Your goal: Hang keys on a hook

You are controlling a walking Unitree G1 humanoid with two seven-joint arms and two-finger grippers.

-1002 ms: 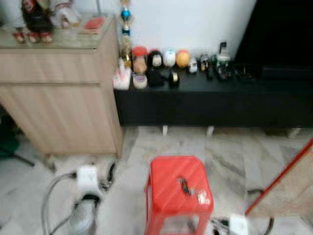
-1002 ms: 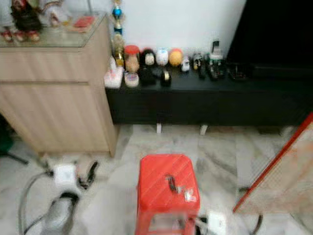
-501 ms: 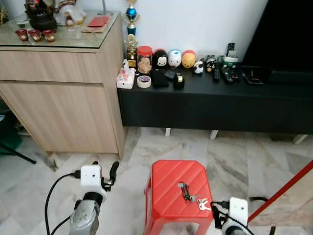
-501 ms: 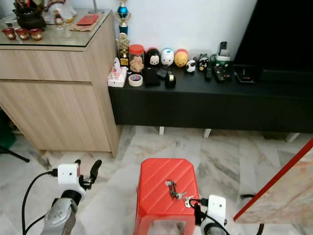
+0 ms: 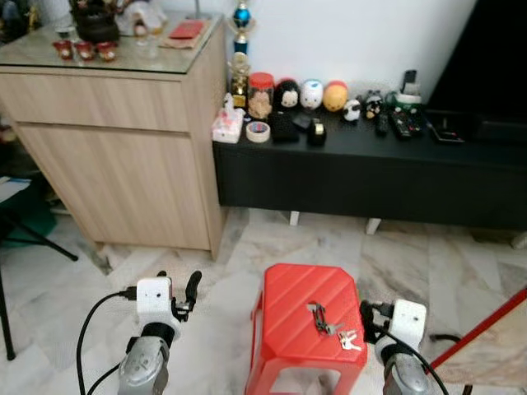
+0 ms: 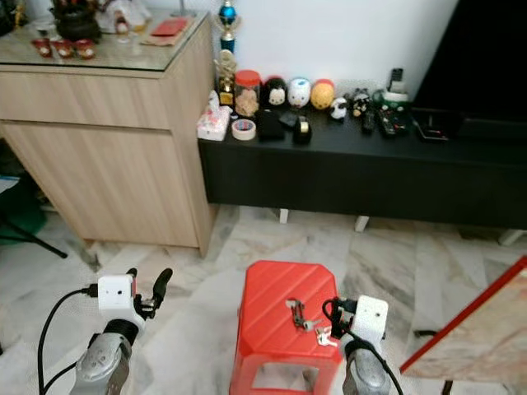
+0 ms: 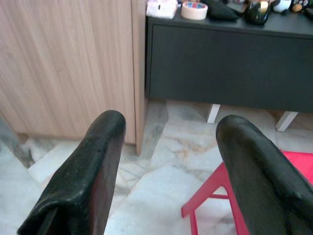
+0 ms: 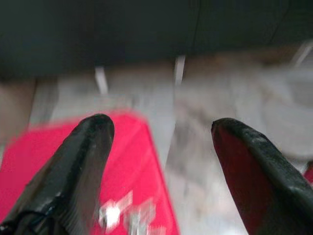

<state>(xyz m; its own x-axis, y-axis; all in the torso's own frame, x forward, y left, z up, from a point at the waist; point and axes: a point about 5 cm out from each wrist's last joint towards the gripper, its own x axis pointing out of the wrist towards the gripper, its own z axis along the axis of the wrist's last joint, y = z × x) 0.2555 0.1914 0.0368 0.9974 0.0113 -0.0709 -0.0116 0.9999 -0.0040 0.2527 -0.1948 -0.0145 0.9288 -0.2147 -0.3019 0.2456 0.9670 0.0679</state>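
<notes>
A bunch of keys [image 5: 329, 324] lies on the top of a red plastic stool [image 5: 306, 306] low in the middle of the eye views, toward the stool's right side. The keys [image 8: 128, 216] show blurred in the right wrist view. My right gripper [image 8: 164, 147] is open, just right of the stool and close to the keys, its white wrist block [image 5: 408, 317] beside them. My left gripper [image 7: 168, 147] is open and holds nothing, to the left of the stool above the marble floor; one finger [image 5: 192, 288] points up.
A wooden cabinet [image 5: 123, 156] with a glass top stands at the left. A low black console [image 5: 370, 164] carries a jar, tape, toy figures and remotes. A red-edged board [image 5: 494, 337] leans at the lower right. A black stand leg [image 5: 41, 239] is at far left.
The camera has swung, shifting the whole scene rightward, and the picture has sharpened. My right wrist has come up closer beside the keys on the stool. The keys lie unmoved.
</notes>
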